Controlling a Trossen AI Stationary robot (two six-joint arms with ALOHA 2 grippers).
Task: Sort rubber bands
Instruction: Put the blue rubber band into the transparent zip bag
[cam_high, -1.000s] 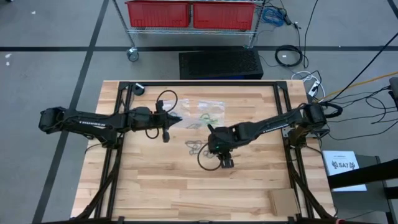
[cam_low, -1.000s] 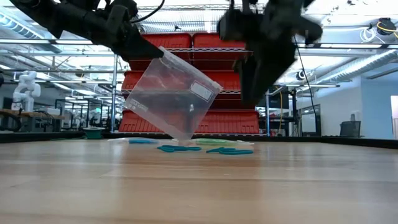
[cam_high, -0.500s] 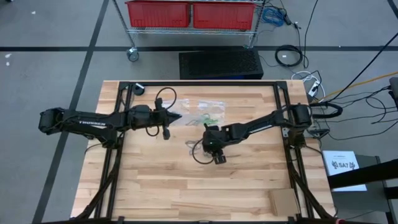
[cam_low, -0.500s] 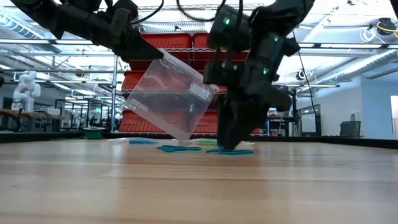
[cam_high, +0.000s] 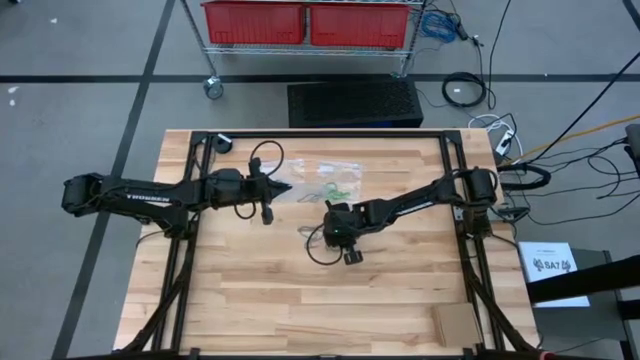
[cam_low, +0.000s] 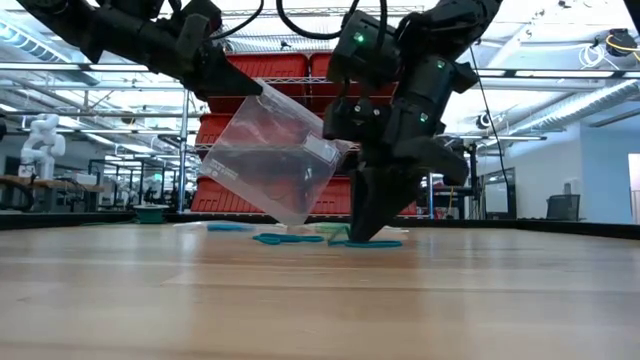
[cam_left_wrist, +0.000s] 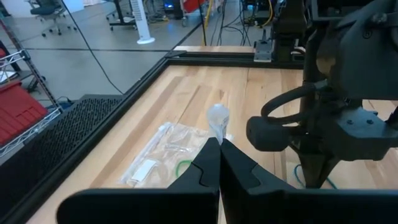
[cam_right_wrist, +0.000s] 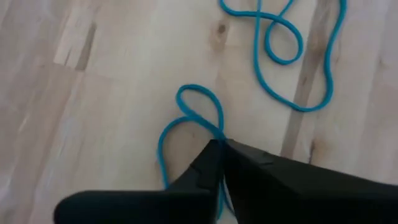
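Your right gripper (cam_right_wrist: 221, 149) is down on the wooden table (cam_high: 260, 300), fingers pressed together pinching a thin bright blue rubber band (cam_right_wrist: 186, 121), likely to lift it toward the bag. Your left gripper (cam_left_wrist: 217, 152) is pinched shut on the corner of a clear plastic zip bag (cam_low: 275, 155), holding it hanging tilted above the table, probably as the drop target. Another blue rubber band (cam_right_wrist: 280, 56) lies just beside the pinched one, and more clear bags (cam_left_wrist: 165, 155) with green bands (cam_high: 335, 190) lie nearby; nothing blocks the lift.
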